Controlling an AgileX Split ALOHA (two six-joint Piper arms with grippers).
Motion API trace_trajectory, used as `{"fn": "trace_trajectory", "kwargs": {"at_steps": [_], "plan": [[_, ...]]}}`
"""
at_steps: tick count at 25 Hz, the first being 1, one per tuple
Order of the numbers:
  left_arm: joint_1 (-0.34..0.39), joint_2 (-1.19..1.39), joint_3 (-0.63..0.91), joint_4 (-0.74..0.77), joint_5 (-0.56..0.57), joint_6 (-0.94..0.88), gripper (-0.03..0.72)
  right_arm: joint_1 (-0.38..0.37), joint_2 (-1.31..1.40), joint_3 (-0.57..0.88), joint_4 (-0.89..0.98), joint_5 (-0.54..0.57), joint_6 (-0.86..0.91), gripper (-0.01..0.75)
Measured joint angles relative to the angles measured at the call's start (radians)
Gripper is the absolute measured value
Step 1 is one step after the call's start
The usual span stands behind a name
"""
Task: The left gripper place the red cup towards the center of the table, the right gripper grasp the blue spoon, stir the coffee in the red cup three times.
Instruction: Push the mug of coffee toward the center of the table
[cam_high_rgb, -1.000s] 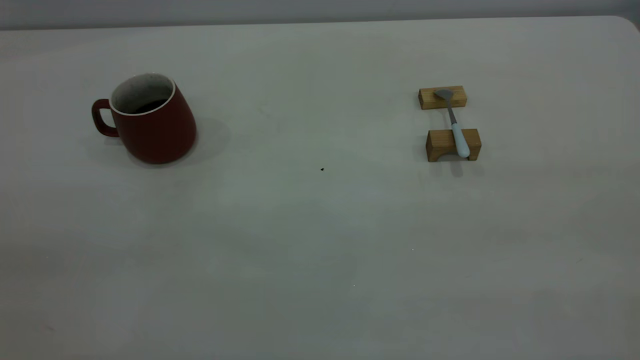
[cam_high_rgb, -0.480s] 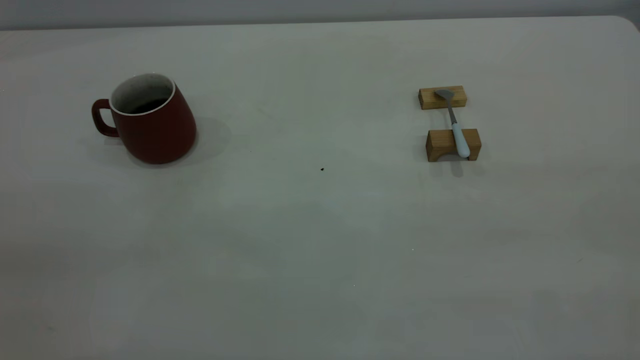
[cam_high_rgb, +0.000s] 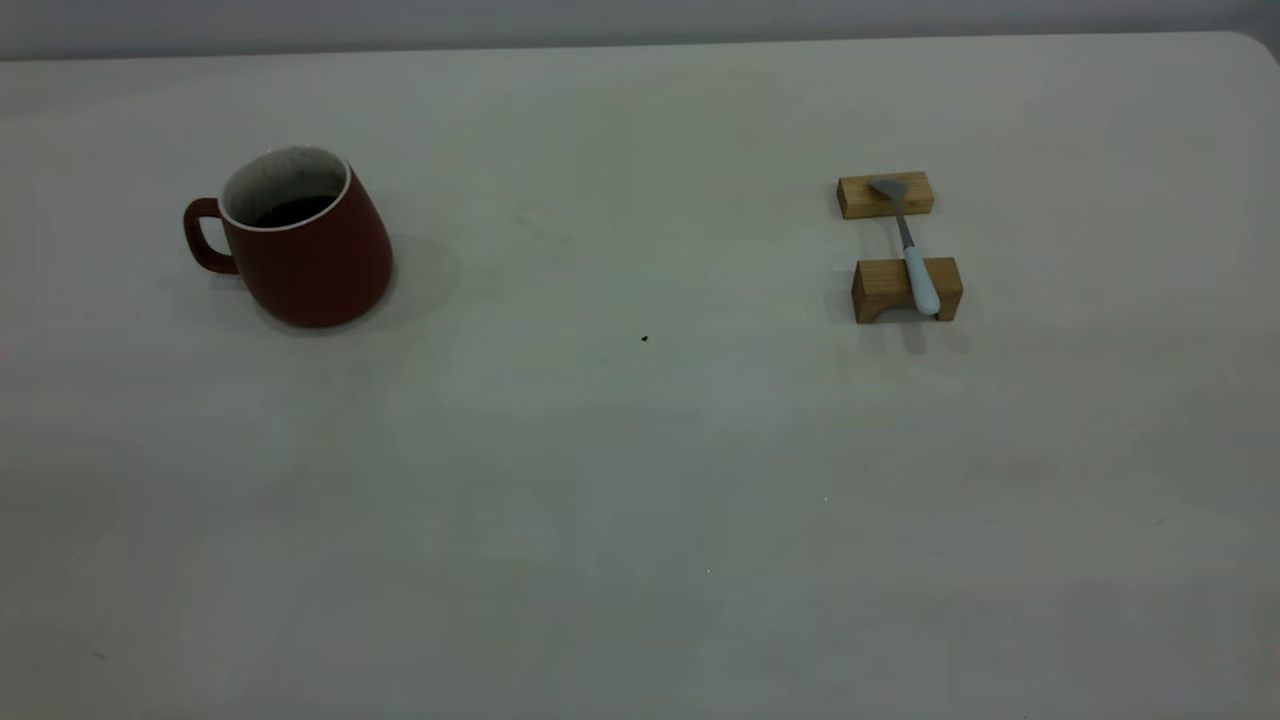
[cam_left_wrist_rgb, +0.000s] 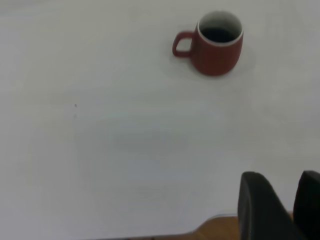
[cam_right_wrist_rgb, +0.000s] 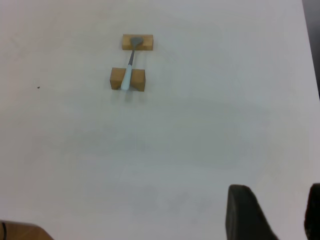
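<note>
Cup: red cup (cam_high_rgb: 300, 240) upright on the table (cam_high_rgb: 620, 480), far ahead of the left gripper (cam_left_wrist_rgb: 280, 205), handle pointing away from table centre; coffee (cam_left_wrist_rgb: 219, 34) inside.
Left gripper: fingers (cam_left_wrist_rgb: 257, 207) slightly apart, holding nothing, near table edge.
Spoon: blue spoon (cam_high_rgb: 908, 245) bridging two wooden blocks (cam_high_rgb: 905, 290), bowl on far block, handle on near one; well ahead of the right gripper (cam_right_wrist_rgb: 272, 212).
Right gripper: fingers (cam_right_wrist_rgb: 245, 212) about half open, empty.
</note>
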Motion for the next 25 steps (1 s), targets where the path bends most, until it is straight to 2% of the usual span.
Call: {"fn": "trace_trajectory", "kwargs": {"at_steps": [4,10,16,19,25], "plan": [[0.000,0.210,-0.083,0.008,-0.038,0.000,0.243,0.000,0.000,0.000,0.000,0.000,0.000,0.331],[0.000,0.609,-0.145,0.088,-0.226,0.050,0.243,0.000,0.000,0.000,0.000,0.000,0.000,0.331],[0.000,1.018,-0.270,0.102,-0.331,0.169,0.263,0.000,0.000,0.000,0.000,0.000,0.000,0.331],[0.000,1.235,-0.373,0.102,-0.346,0.287,0.345,0.000,0.000,0.000,0.000,0.000,0.000,0.331],[0.000,1.603,-0.601,0.101,-0.346,0.496,0.596,0.000,0.000,0.000,0.000,0.000,0.000,0.331]]}}
